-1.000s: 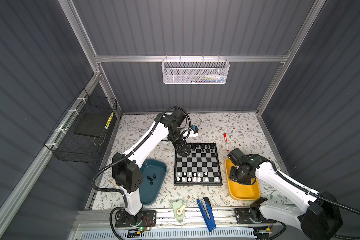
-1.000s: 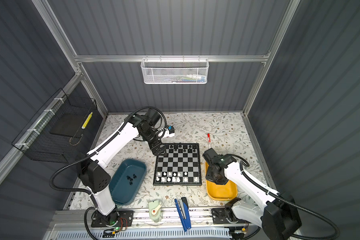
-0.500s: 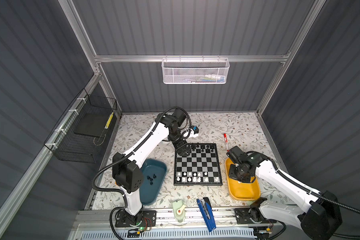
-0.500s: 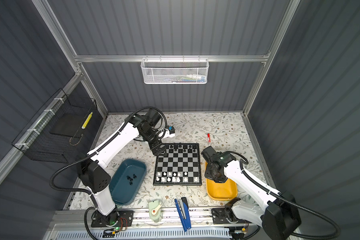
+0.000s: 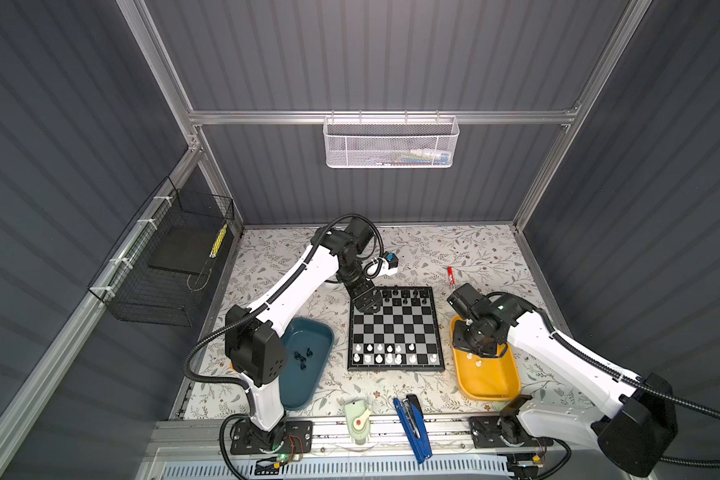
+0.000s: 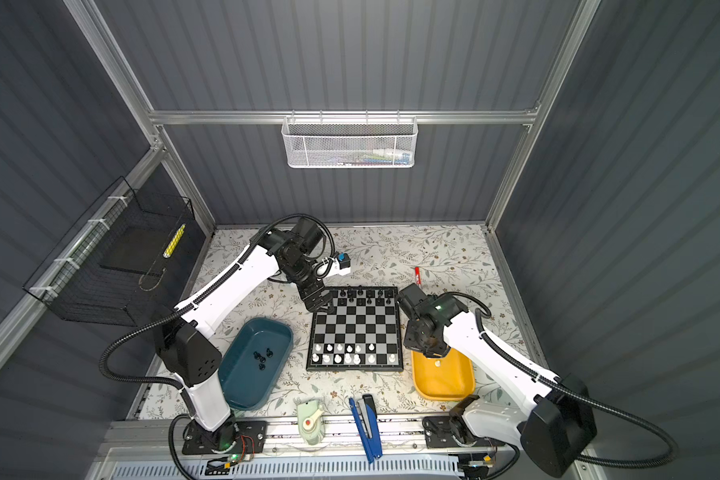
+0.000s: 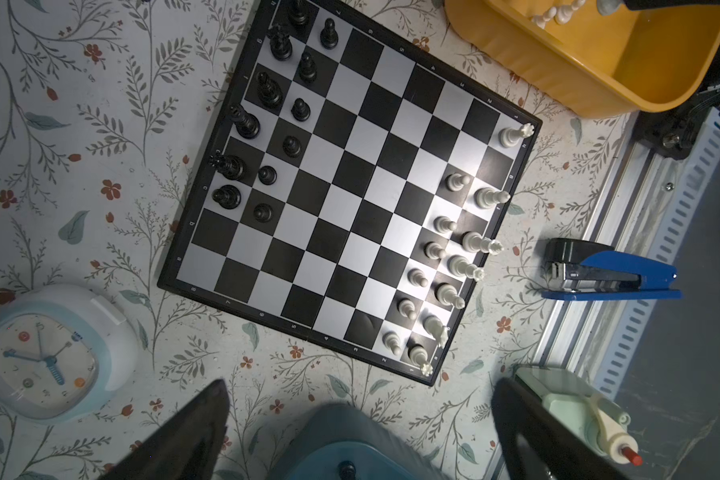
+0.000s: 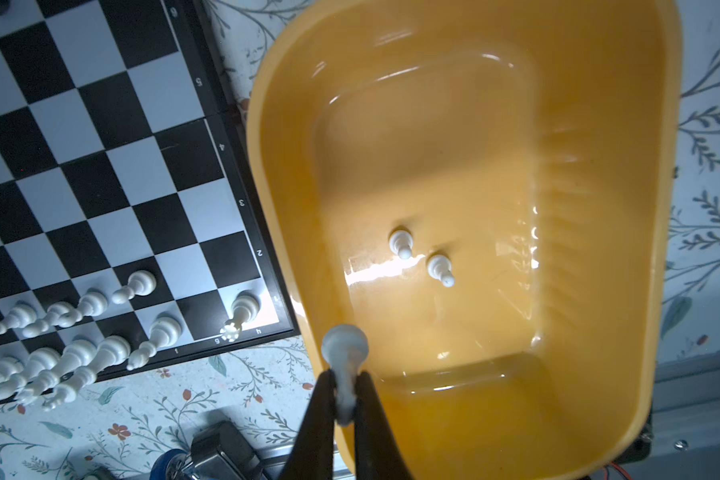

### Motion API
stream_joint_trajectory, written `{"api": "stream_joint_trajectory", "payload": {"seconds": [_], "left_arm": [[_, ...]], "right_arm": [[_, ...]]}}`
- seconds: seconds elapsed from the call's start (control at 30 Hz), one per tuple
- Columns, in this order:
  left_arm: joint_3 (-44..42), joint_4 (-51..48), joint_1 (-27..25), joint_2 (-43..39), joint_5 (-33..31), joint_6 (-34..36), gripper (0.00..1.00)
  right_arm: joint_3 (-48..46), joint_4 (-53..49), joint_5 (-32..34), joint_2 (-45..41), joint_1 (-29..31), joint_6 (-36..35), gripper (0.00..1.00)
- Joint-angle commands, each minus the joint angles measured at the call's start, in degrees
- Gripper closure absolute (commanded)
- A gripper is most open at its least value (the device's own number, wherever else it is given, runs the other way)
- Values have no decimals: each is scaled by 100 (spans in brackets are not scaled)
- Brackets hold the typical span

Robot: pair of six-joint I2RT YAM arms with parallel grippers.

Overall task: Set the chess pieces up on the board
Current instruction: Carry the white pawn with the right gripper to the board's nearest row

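Note:
The board (image 5: 393, 328) (image 6: 356, 328) lies mid-table, with black chess pieces (image 5: 404, 295) on its far rows and white ones (image 5: 387, 353) on its near rows. My right gripper (image 8: 345, 376) is shut on a white pawn (image 8: 345, 347) and hangs over the yellow tray (image 8: 599, 208) near its wall. Two white pawns (image 8: 400, 243) lie on that tray's floor. My left gripper (image 5: 366, 301) (image 7: 362, 382) stands open and holds nothing, above the board's far left corner. Several black pieces (image 5: 302, 359) lie in the teal tray (image 5: 308, 386).
A white clock (image 7: 46, 353) stands on the table by the board's far left corner. A blue stapler (image 5: 412, 419) and a pale green gadget (image 5: 358, 417) lie at the front edge. A red marker (image 5: 450, 275) lies beyond the board. Wire baskets hang on the back and left walls.
My right arm has shifted a little toward the far end of the yellow tray and the board, carrying the white pawn. The left arm has not moved.

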Motion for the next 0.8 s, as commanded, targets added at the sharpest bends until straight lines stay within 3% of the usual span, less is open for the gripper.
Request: {"api": "stream_joint_trajectory", "payload": {"seconds": [0.0, 0.77], "left_arm": [[-80, -158, -37, 63, 18, 95, 0], [-213, -88, -51, -104, 28, 104, 0]], "right_arm": [[250, -215, 148, 112, 105, -48, 90], [966, 145, 5, 1049, 997, 198, 89]]}}
